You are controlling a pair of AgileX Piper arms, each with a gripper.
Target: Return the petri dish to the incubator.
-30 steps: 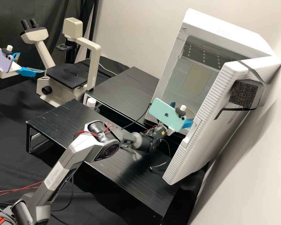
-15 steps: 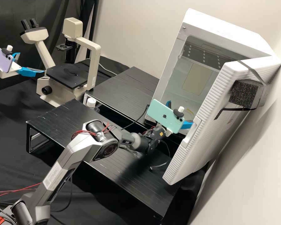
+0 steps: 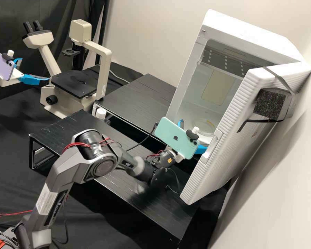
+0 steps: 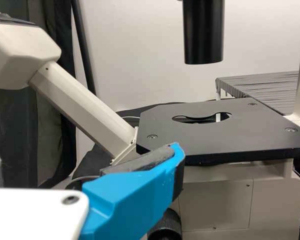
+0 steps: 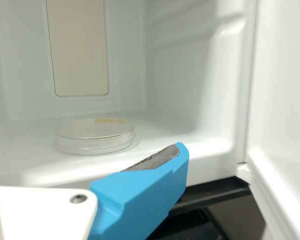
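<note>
Okay, high view first. We have the petri dish (image 3: 204, 128) inside the incubator (image 3: 248, 31), lying flat on its floor, door (image 3: 228, 138) open. Right end effector (image 3: 193, 136) is at the opening, blue fingers (image 3: 201, 149) spread wide, nothing between them; a mint phone (image 3: 176, 138) is mounted on it. Left end effector (image 3: 35, 69) is beside the microscope (image 3: 104, 76), also wide and empty, with a purple phone (image 3: 1, 64) mounted on it. On our bench (image 3: 10, 128) there are two black stands (image 3: 67, 135), plus a white-capped bottle (image 3: 101, 113) near them. A dark foam block (image 3: 271, 103) is strapped to the door.

Left wrist view: we see one blue finger (image 4: 132, 200) with a grey pad, close to the edge of the microscope's black stage (image 4: 215, 135). A black cylinder (image 4: 203, 32) hangs above the stage.

Right wrist view: the dish is clear, sits level on the white incubator floor (image 5: 165, 145), and carries a yellow strip (image 5: 110, 120) at its rim. One blue finger is near it; we see a gap, no grip on the dish. Pale panel (image 5: 79, 47) on the back wall.
</note>
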